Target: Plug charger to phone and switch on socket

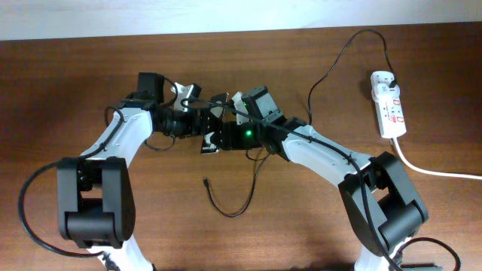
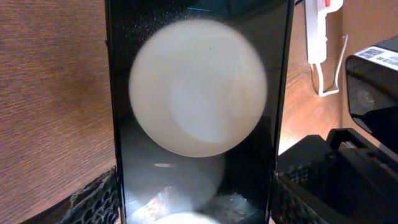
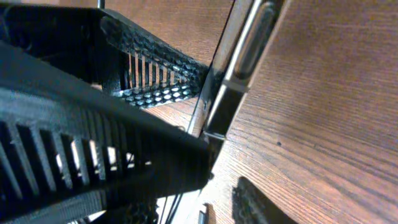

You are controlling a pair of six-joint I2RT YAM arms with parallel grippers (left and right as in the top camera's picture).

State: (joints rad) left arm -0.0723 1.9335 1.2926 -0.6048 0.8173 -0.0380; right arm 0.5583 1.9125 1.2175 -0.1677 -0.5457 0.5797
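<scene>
The wooden table (image 1: 75, 75) is carrying everything. The white socket (image 1: 389, 105) is lying at its right side, with the charger (image 1: 245, 207) plugged into it. The cable tip is lying free below the arms. The left gripper (image 2: 196, 205) is clamping the phone (image 2: 199, 93) at mid-table. The right gripper (image 1: 220, 129) is standing at the phone's edge, but I cannot tell if it is gripping.

Surface (image 1: 68, 83): brown wood, grain running lengthwise, fills nearly whole overhead view. Pale strip (image 1: 151, 13): off-white band along top edge of overhead view, beyond far edge of surface; nature unclear. Left wrist view: surface (image 2: 50, 93) shows as reddish-brown grain down left side, brighter patch at right. Right wrist view: surface (image 3: 323, 112) close up, fine streaked grain, one small dark speck.
</scene>
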